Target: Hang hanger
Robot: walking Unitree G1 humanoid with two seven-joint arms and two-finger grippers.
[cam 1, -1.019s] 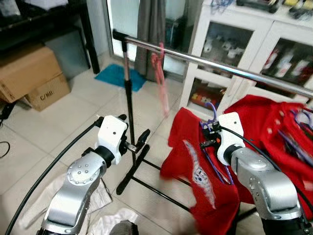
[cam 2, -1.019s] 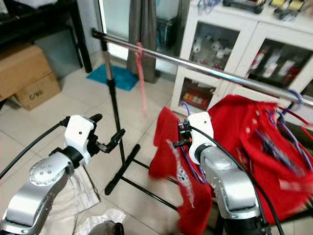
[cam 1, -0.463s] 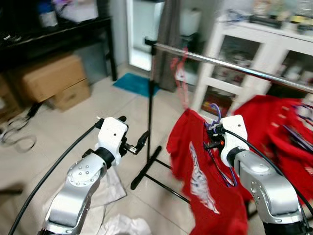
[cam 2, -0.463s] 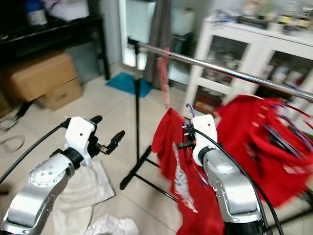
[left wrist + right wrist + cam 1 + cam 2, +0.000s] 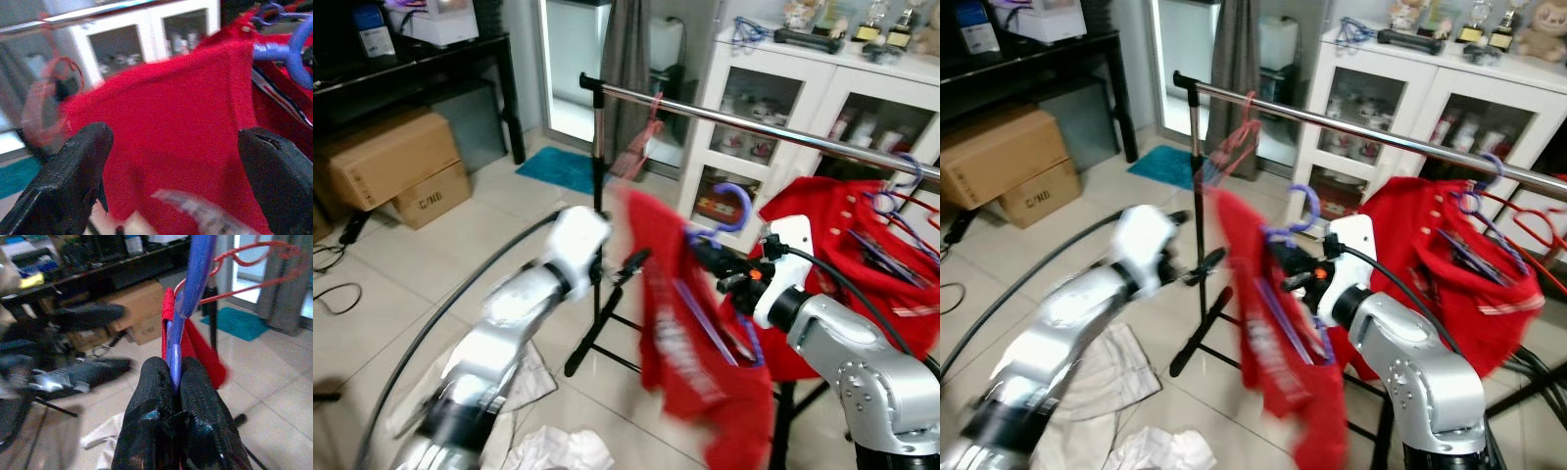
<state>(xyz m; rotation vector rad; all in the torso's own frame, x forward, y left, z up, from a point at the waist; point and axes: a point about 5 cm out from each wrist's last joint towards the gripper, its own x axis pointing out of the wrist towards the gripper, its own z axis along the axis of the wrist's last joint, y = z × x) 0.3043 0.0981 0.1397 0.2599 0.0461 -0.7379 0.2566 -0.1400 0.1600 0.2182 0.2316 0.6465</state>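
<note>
A purple hanger [image 5: 736,203] carries a red shirt [image 5: 677,304] that dangles below the steel rail [image 5: 754,125]. My right gripper [image 5: 710,260] is shut on the hanger's neck, the purple bar [image 5: 175,357] pinched between its black fingers [image 5: 152,399], and the hook stands a little under the rail. My left gripper [image 5: 628,264], blurred by motion, is open at the shirt's left edge. In the left wrist view the red cloth [image 5: 166,112] lies just beyond its spread fingers [image 5: 73,171]. An empty red hanger [image 5: 646,132] hangs near the rail's left end.
Another red garment [image 5: 847,230] on hangers hangs from the rail's right part. A white glass-door cabinet [image 5: 803,98] stands behind it. The rack's black post and feet [image 5: 592,338] are beyond and to the right of my left arm. Cardboard boxes [image 5: 391,162] sit at left, and white cloth [image 5: 558,450] lies on the floor.
The camera view has shifted. My right gripper has carried the hanger and shirt up and to the left, nearer the rail. My left arm has swung forward to the shirt's edge.
</note>
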